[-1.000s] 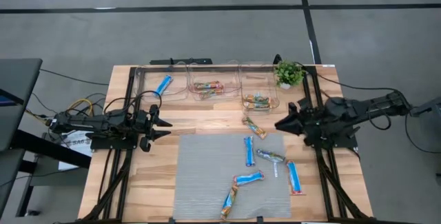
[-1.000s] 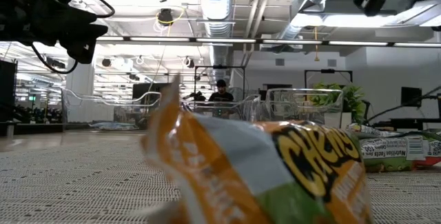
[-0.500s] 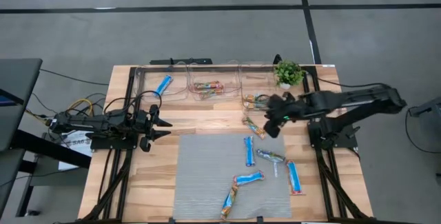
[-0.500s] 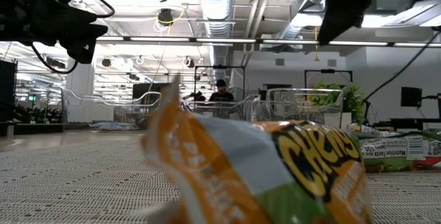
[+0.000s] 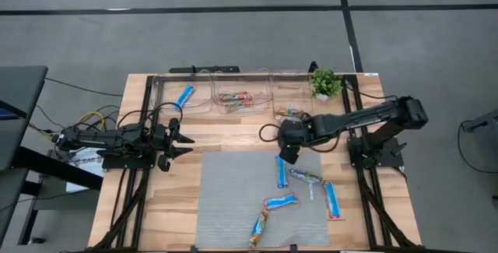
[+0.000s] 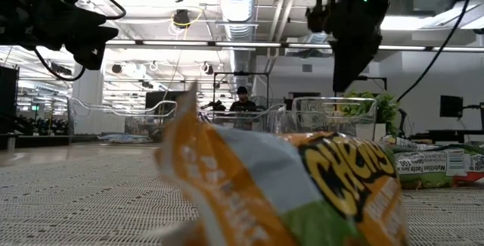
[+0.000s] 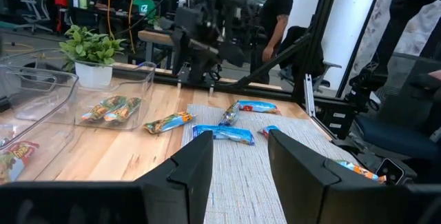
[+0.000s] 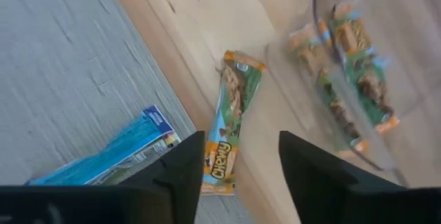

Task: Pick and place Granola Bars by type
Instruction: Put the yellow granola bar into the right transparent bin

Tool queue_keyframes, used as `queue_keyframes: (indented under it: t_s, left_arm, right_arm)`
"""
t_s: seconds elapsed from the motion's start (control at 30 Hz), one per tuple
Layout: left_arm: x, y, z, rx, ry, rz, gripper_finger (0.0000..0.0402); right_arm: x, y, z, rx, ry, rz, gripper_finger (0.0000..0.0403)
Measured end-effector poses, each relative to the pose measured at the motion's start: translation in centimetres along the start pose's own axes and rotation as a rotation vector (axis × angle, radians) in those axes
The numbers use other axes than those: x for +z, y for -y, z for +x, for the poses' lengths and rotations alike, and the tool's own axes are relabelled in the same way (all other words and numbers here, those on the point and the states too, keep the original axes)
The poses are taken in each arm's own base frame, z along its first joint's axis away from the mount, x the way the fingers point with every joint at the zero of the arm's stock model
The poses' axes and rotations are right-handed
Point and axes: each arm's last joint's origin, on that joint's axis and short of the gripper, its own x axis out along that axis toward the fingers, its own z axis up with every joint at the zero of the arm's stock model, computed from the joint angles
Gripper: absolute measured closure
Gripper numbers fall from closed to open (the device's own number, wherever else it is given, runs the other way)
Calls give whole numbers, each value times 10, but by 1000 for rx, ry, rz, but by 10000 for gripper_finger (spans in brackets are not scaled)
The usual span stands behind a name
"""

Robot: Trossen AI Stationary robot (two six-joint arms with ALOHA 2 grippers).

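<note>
Wooden table (image 5: 233, 140) carries a grey mat (image 5: 233, 198) across its near half and three clear bins along the far edge. The left arm waits over the table's left side, its left gripper (image 5: 189, 145) spread apart and holding nothing. The right arm reaches in from the right, its right gripper (image 5: 285, 153) hanging over an orange-brown bar (image 8: 229, 123) that lies on bare wood just beside the mat's far edge; in the wrist view the fingers (image 8: 182, 176) stand apart on either side of that bar, not touching it. A small plant (image 5: 325, 82) stands at the far right corner. The left bin (image 5: 163, 97) holds one blue bar (image 5: 184, 96), the middle bin (image 5: 264, 97) orange-brown bars (image 5: 234, 97), the right bin (image 8: 324, 17) green-and-orange ones (image 8: 351, 72). On the mat lie more bars: a blue one (image 5: 281, 171) near the gripper, a silvery-green one (image 5: 306, 177) beside it, a blue one (image 5: 332, 200) at the right edge, another blue one (image 5: 280, 202) mid-mat, and an orange-brown one (image 5: 259, 227) nearest the front.
</note>
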Motion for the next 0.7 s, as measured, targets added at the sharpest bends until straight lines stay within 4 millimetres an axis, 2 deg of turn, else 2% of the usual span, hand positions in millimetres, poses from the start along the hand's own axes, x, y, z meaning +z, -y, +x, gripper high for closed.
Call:
queue_keyframes:
  t_s: [0.13,0.27,0.7]
  left_arm:
    - [0,0,0,0,0,0,269]
    - [0,0,0,0,0,0,269]
    - [0,0,0,0,0,0,269]
  right_arm:
    - [1,0,12,-5,-55,43,188]
    - [3,-2,26,-7,-106,45,171]
    - [-1,-11,64,-30,-186,26,179]
